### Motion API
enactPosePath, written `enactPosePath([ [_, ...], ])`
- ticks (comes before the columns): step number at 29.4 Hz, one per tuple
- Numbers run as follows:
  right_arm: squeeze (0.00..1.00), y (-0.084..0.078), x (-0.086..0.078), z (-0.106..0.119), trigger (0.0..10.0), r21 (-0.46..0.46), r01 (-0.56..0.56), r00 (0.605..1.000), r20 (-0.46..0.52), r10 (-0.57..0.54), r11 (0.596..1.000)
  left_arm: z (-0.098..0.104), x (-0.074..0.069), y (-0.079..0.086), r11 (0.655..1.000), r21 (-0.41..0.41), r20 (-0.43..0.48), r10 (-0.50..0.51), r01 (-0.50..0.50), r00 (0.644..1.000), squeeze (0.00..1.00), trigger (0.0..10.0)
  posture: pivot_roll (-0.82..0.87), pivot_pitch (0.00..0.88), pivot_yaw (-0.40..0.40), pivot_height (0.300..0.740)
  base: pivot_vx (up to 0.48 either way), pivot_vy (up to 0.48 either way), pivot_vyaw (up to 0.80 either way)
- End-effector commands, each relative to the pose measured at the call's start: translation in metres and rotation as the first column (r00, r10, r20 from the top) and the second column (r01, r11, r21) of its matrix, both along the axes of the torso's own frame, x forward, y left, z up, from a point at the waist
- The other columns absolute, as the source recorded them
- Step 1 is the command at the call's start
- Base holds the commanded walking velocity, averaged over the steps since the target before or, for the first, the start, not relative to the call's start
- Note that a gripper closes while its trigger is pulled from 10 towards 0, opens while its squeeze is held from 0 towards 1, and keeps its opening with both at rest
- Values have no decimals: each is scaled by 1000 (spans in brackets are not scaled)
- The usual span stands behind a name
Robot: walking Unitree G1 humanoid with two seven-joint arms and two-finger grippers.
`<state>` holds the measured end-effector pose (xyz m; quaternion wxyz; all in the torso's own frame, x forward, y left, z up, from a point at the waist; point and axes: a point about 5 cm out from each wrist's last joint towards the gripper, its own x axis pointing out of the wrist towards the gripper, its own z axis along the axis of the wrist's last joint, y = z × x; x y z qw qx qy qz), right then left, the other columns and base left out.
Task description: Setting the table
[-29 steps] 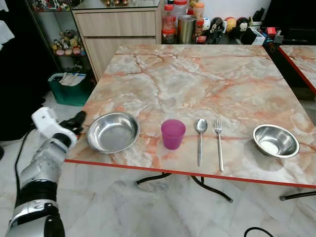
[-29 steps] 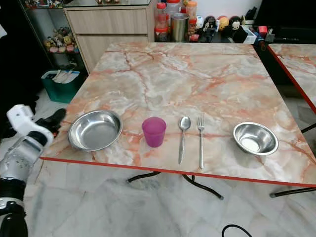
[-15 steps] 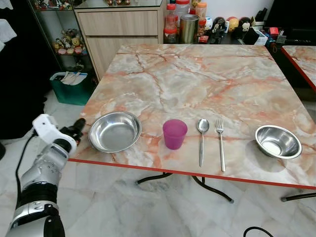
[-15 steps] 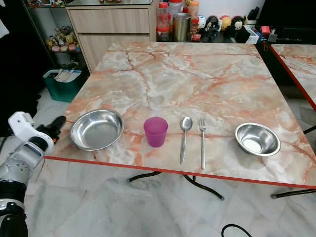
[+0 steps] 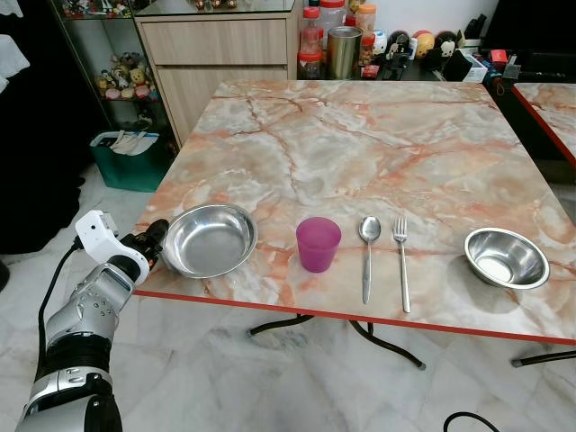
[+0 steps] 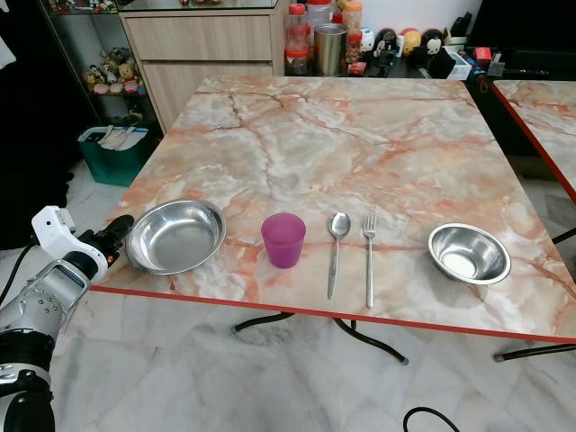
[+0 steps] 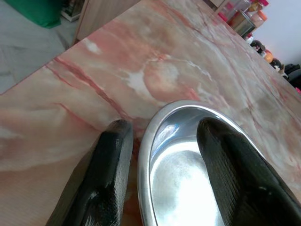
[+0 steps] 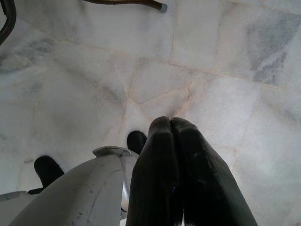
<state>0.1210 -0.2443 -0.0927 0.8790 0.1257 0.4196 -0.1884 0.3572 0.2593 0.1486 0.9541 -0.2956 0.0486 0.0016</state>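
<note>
The left gripper sits at the near left edge of the table, its two black fingers spread apart and straddling the rim of the big bowl: one finger outside the rim on the marble, the other over the bowl's inside, with no squeeze on the metal yet as far as the wrist view shows. From the gripper, the bowl lies straight ahead and touching or nearly so; beyond it in a row come the cup, then the spoon, then the fork, and farthest off, well apart, the small bowl. The right gripper hangs idle over the floor with its fingers pressed together on nothing. The main risk, as I judge it, is the grip itself: a thin, slick steel rim pinched at one side can slip out or let the bowl swing and tip once lifted. Closing too shallow would likely just nudge the bowl along the marble towards the cup just past it, and could knock that over. The bowl also lies close to the table's red edge, so a pull back towards the gripper might drag it off. Counted on the table: two steel bowls, one purple cup, one spoon, one fork.
</note>
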Motion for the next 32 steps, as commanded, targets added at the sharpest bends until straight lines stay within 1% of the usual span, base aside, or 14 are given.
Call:
enactPosePath([
  [1, 0, 2, -5, -2, 10000, 5, 14, 1000, -10, -14, 1000, -8, -4, 5, 1000, 26, -44, 12, -11, 999, 0, 10000, -5, 131, 46, 740, 0, 0, 0],
  [4, 0, 1, -4, -2, 10000, 5, 15, 1000, -5, -15, 1000, -16, -4, -5, 1000, 11, -65, -25, 26, 998, 0, 10000, -7, 129, 43, 740, 0, 0, 0],
  [8, 0, 1, -4, -1, 10000, 3, 14, 1000, -4, -14, 1000, -17, -4, -9, 999, 6, -67, -41, 41, 997, 0, 10000, -9, 128, 42, 740, 0, 0, 0],
  [15, 0, 1, -4, -1, 10000, 3, 15, 1000, -2, -15, 1000, -19, -4, -16, 995, 12, -86, -96, 97, 992, 0, 10000, -7, 128, 43, 740, 0, 0, 0],
  [20, 0, 2, -4, -1, 10000, 4, 14, 1000, 0, -14, 1000, -19, -3, -21, 994, 9, -85, -105, 106, 991, 0, 10000, -8, 130, 44, 740, 0, 0, 0],
  [28, 0, 2, -4, -1, 10000, 4, 15, 1000, 1, -15, 1000, -20, -2, -24, 994, 12, -91, -109, 111, 990, 0, 10000, -8, 129, 44, 740, 0, 0, 0],
  [29, 0, 2, -4, -1, 10000, 4, 14, 1000, 1, -14, 1000, -20, -2, -24, 994, 10, -92, -106, 108, 990, 0, 9216, -10, 130, 44, 740, 0, 0, 0],
  [30, 0, 2, -4, -1, 10000, 4, 15, 1000, 2, -15, 1000, -20, -2, -24, 994, 10, -94, -105, 107, 990, 0, 5882, -10, 128, 44, 740, 0, 0, 0],
  [31, 0, 2, -3, -1, 10000, 3, 14, 1000, 1, -14, 1000, -21, -2, -25, 994, 11, -97, -104, 105, 990, 0, 4667, -9, 129, 43, 740, 0, 0, 0],
  [32, 0, 2, -3, -1, 10000, 3, 14, 1000, 2, -14, 1000, -22, -3, -25, 995, 12, -101, -102, 104, 990, 0, 3098, -9, 130, 44, 740, 0, 0, 0],
])
